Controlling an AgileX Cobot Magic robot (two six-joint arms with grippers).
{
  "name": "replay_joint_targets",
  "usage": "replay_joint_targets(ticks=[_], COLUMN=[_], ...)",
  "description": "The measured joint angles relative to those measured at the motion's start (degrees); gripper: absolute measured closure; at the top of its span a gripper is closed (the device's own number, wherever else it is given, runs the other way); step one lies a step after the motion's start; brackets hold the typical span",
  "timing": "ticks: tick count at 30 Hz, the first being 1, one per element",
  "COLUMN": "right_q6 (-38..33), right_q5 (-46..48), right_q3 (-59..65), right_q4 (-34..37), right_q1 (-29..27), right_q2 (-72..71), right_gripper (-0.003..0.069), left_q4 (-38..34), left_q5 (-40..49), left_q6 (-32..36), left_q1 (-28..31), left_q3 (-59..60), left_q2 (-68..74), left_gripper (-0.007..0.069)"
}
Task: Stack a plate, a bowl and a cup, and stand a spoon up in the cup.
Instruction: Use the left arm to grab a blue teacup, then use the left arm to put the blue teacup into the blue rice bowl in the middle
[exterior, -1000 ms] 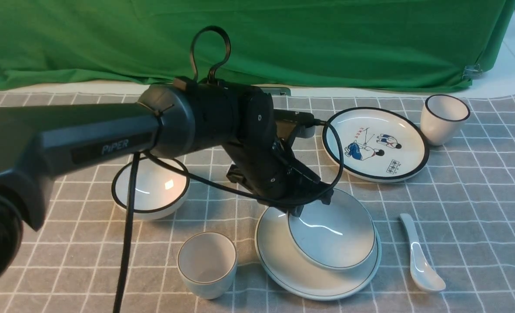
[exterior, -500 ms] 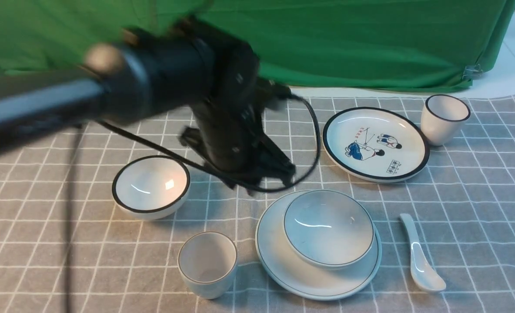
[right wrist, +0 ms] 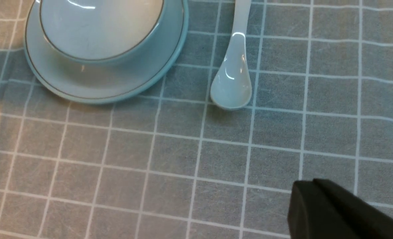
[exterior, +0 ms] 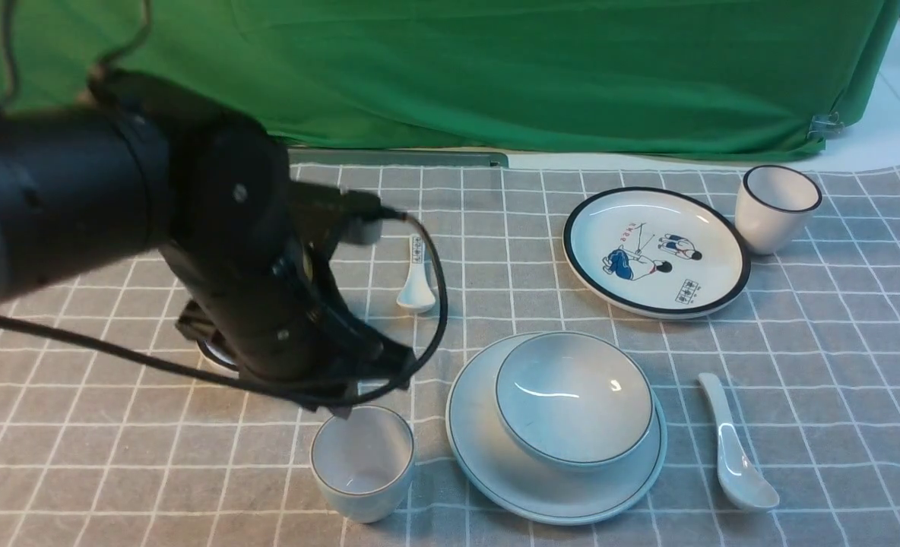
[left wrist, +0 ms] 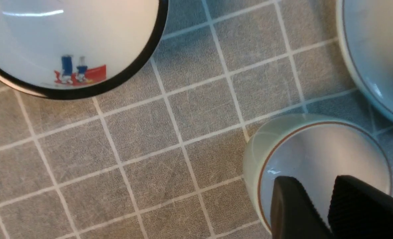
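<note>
Currently, on the grey gridded bench [exterior: 838, 365], a large pale grey-white round plate [exterior: 488, 456] is set to the right of the left end effector [left wrist: 316, 181], with a shallow pale grey-white bowl [exterior: 575, 399] stacked on it. The left end effector is held open at the mouth of a small handleless grey-white cup [exterior: 362, 463]; contact cannot be told. Farther right, a glossy white ceramic spoon [exterior: 739, 463] is laid flat. The right end effector [right wrist: 311, 181] is closed.

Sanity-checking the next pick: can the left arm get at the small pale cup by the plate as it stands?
Likely yes: the left gripper looks open and is already over the cup, which stands upright, mouth bare, nothing visible blocking it.
</note>
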Motion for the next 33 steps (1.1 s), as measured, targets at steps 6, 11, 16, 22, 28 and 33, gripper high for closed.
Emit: replay_joint_targets(ticks=[6, 11, 16, 22, 28, 33], right_q6=[0.0, 0.0, 0.0, 0.0, 0.0, 0.0], right_q5=[-0.22, -0.22, -0.22, -0.22, -0.22, -0.22], right_q3=[0.0, 0.0, 0.0, 0.0, 0.0, 0.0], right_q4=[0.82, 1.5, 1.56, 1.67, 1.72, 1.72], right_q1=[0.0, 0.0, 0.0, 0.0, 0.0, 0.0], right_q2=[0.0, 0.0, 0.0, 0.0, 0.0, 0.0], right_gripper=[0.0634, 0.063, 0.0625, 0.0619, 0.0611, 0.0603], left_q4=[-0.43, -1.29, -3.01, -5.46, -10.3, -9.1], left_q5=[-1.84, -2.04, -0.35, 2.28, 3.6, 4.17], left_q6=[0.11, 0.11, 2.95, 3.84, 6.12, 5.98], left_q1=[0.0, 0.0, 0.0, -0.05, -3.98, -7.46], left_q3=[0.93, 0.98, -5.52, -21.71, -31.04, -34.25], left_q2=[5.23, 8.93, 8.75, 9.06, 18.77, 27.1], left_gripper=[0.0172, 0.0207, 0.0568, 0.0592, 0.0592, 0.0592])
